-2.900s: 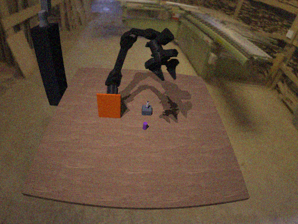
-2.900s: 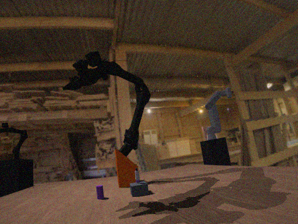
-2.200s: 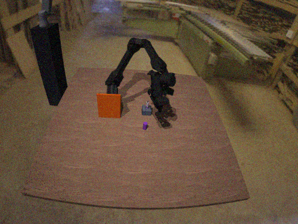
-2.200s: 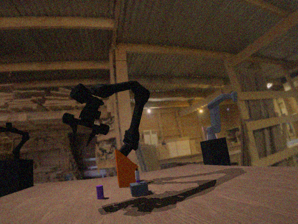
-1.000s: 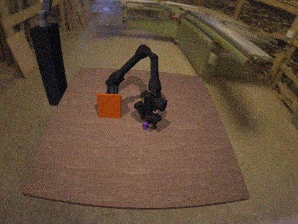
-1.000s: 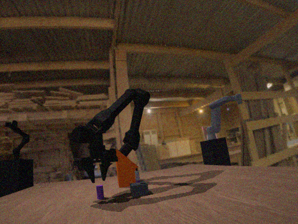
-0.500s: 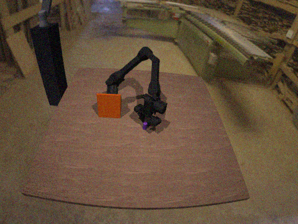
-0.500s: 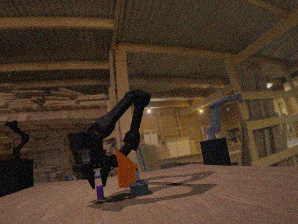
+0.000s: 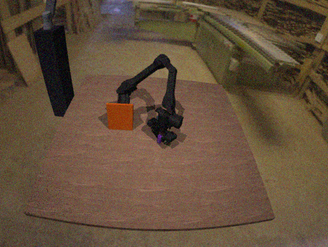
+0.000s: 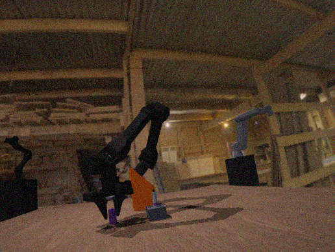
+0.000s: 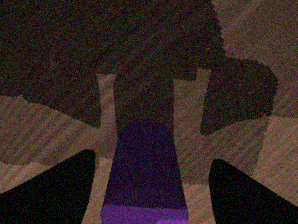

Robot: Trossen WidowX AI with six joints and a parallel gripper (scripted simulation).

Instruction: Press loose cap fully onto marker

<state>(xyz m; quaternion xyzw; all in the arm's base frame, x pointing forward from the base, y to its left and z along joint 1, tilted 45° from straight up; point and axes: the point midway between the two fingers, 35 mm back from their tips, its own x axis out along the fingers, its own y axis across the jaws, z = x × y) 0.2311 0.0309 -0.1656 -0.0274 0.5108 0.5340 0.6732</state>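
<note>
Cap (image 9: 159, 138): in the top view, a small purple cylinder with a smooth matte skin, standing on the wood-grain surface (image 9: 152, 191) at about 4 o'clock from the flat orange panel (image 9: 120, 116). The black, angular hand (image 9: 163, 137) sits right over it, so only a sliver of purple shows. The marker and its holder block cannot be made out here beneath the arm.

From the exterior view, the cap (image 10: 112, 216) stands upright on the surface (image 10: 260, 221), a stubby round-ended tube. The hand (image 10: 110, 208) points straight down, its two tapered, wedge-shaped fingers (image 10: 103, 208) straddling the cap's upper part, one on each side. At 3 o'clock from the cap, just beside it, sits the holder block (image 10: 156, 212), a squat grey-blue cube with the marker (image 10: 154, 198) rising from its top as a slim upright stick. The orange panel (image 10: 140, 191) stands behind them.

In the wrist view, the cap (image 11: 144, 189) fills the centre, its rounded top brighter violet at 6 o'clock and its body darkening toward 12. The two dark fingers flank it at 8 and 4 o'clock with strips of grained surface (image 11: 273, 163) visible between them and the cap. The hand is released, partway spread, gripping nothing.
</note>
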